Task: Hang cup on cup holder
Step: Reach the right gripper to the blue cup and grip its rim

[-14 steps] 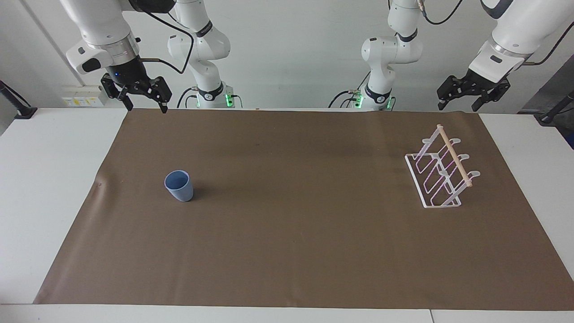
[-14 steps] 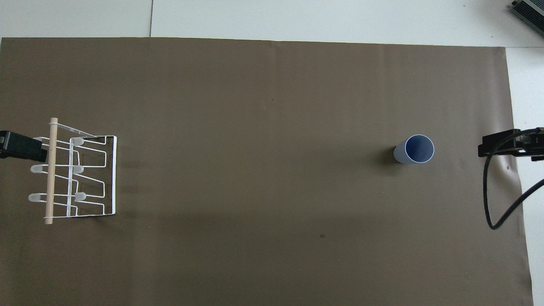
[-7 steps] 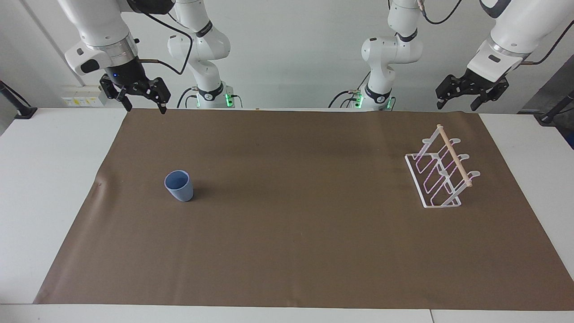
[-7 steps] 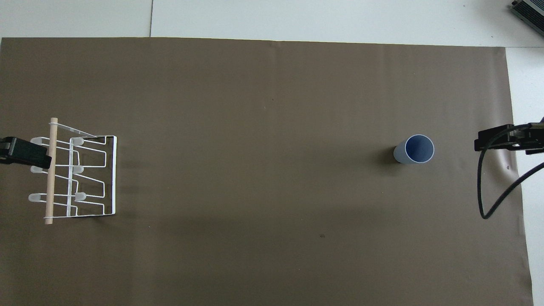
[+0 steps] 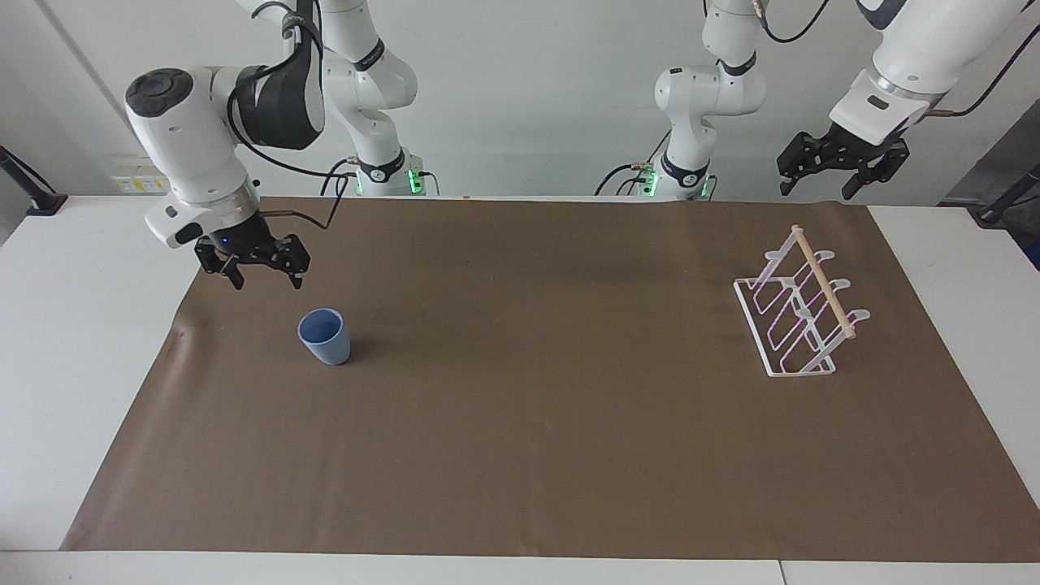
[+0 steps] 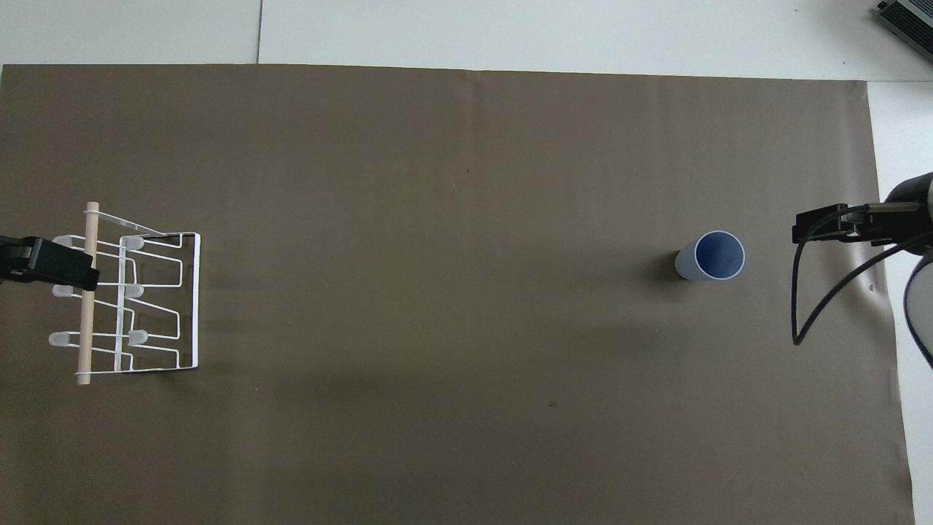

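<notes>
The light-blue cup (image 5: pixel 325 337) (image 6: pixel 711 256) stands upright, mouth up, on the brown mat toward the right arm's end of the table. My right gripper (image 5: pixel 268 283) (image 6: pixel 810 232) hangs open well above the mat near the cup, apart from it, with nothing between its fingers. The white wire cup holder (image 5: pixel 800 313) (image 6: pixel 157 299), with its wooden dowel on top, stands toward the left arm's end. High above it my left gripper (image 5: pixel 815 193) (image 6: pixel 55 264) is open and holds nothing.
The brown mat (image 5: pixel 520 422) covers most of the white table (image 5: pixel 73 325). A black cable (image 6: pixel 802 321) loops down from the right wrist beside the cup. The mat has a small crease (image 5: pixel 180 331) near its edge at the right arm's end.
My right arm has swung down from high over the mat's edge by the robots to well above the mat near the cup. My left gripper drifted slightly toward the table's middle.
</notes>
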Motion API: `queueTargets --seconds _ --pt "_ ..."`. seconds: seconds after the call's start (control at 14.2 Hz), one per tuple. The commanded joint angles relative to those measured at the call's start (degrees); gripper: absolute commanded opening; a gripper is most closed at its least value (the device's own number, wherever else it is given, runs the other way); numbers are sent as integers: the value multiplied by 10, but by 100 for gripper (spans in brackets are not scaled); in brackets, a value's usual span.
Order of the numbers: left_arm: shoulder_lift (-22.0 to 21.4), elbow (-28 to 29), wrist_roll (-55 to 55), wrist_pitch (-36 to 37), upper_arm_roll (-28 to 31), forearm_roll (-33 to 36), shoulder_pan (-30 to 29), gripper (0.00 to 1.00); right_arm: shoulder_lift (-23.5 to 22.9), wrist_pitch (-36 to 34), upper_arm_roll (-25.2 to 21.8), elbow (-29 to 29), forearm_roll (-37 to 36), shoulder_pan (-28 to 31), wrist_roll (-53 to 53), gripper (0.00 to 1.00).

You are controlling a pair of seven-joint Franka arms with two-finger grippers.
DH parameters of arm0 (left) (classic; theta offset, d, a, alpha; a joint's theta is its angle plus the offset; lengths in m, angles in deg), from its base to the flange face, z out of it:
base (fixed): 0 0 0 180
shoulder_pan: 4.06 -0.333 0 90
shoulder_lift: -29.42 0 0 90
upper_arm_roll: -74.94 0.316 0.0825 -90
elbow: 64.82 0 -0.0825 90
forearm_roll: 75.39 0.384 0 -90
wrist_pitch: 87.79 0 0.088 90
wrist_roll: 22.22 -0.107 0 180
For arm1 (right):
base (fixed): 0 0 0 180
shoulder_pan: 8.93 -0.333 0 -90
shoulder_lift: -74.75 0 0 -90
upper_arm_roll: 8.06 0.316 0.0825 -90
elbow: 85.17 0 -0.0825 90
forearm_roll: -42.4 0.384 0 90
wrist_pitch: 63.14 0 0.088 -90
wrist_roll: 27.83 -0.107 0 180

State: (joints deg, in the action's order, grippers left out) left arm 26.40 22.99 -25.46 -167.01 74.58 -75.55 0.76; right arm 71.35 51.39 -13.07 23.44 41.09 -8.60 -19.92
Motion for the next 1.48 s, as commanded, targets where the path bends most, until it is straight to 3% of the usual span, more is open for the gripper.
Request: queueTargets --seconds 0.0,0.42,0.98,1.19,1.41 --pt "-15 17 0 -14 3 2 6 100 -36 47 6 12 10 18 39 100" --pt "-15 16 -58 -23 -7 1 5 100 -36 101 7 56 27 14 41 100" --pt "-12 19 -45 -79 -5 1 5 100 -46 145 8 91 54 8 41 100" --pt "-12 20 -40 -78 -3 1 -2 100 -44 157 8 100 55 4 46 62" --pt "-12 21 -40 -79 0 1 -6 100 -44 157 8 105 56 3 47 0"
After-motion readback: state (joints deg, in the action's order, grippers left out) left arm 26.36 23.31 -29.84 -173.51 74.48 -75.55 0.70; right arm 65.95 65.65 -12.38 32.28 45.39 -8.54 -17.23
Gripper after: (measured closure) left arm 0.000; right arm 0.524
